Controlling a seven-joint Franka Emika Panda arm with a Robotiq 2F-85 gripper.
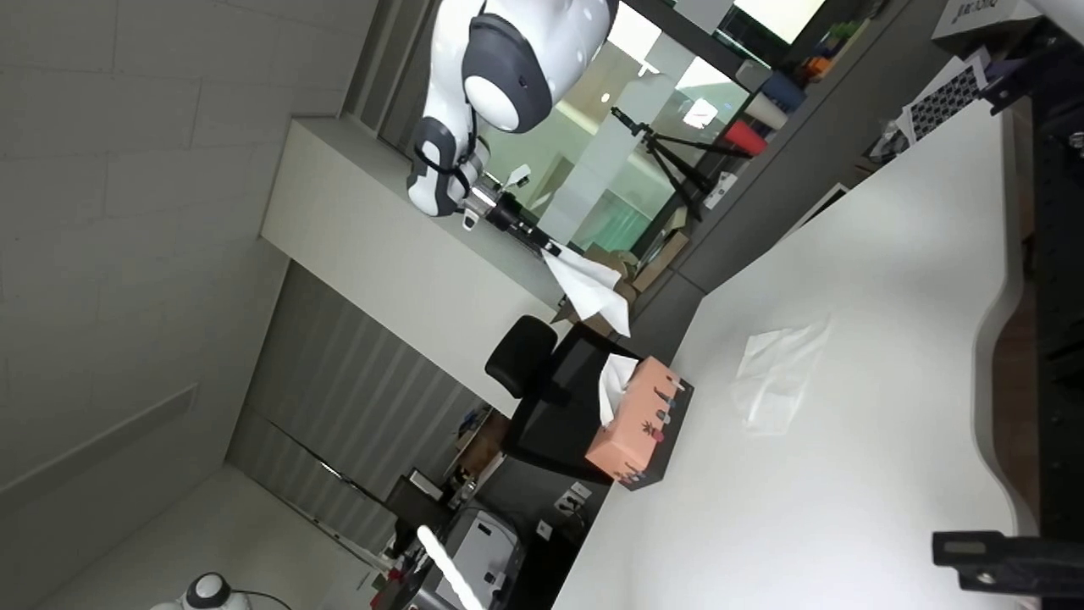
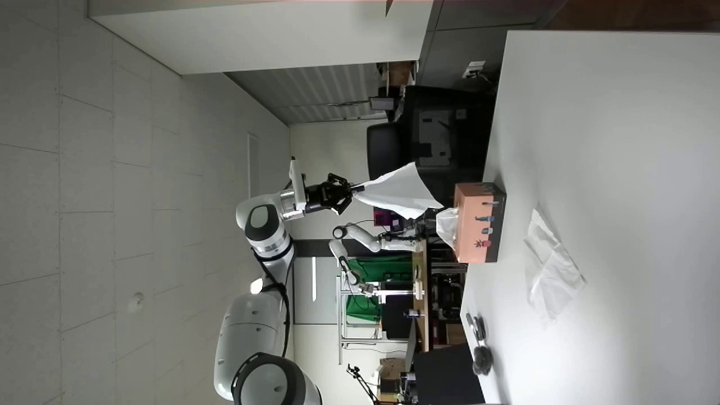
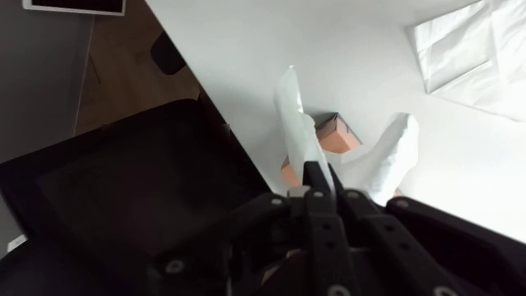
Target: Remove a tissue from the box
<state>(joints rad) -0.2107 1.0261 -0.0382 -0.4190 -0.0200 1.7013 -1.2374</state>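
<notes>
My gripper (image 1: 552, 248) is shut on a white tissue (image 1: 589, 288), which hangs from the fingertips. In an exterior view, the gripper (image 2: 358, 189) and held tissue (image 2: 400, 192) are above the box, with the tissue's lower end near the box top. The orange tissue box (image 2: 473, 230) with a dark base stands at the table edge; it also shows in an exterior view (image 1: 639, 424). Another tissue (image 1: 616, 385) sticks out of its opening. In the wrist view, the fingers (image 3: 324, 176) pinch the tissue (image 3: 294, 111), which partly hides the box (image 3: 339, 135).
A loose, creased tissue (image 2: 551, 267) lies flat on the white table (image 2: 635, 140), also in the wrist view (image 3: 472, 53). A black chair (image 1: 550, 407) stands beyond the table edge near the box. Small dark items (image 2: 482, 360) lie at the table edge.
</notes>
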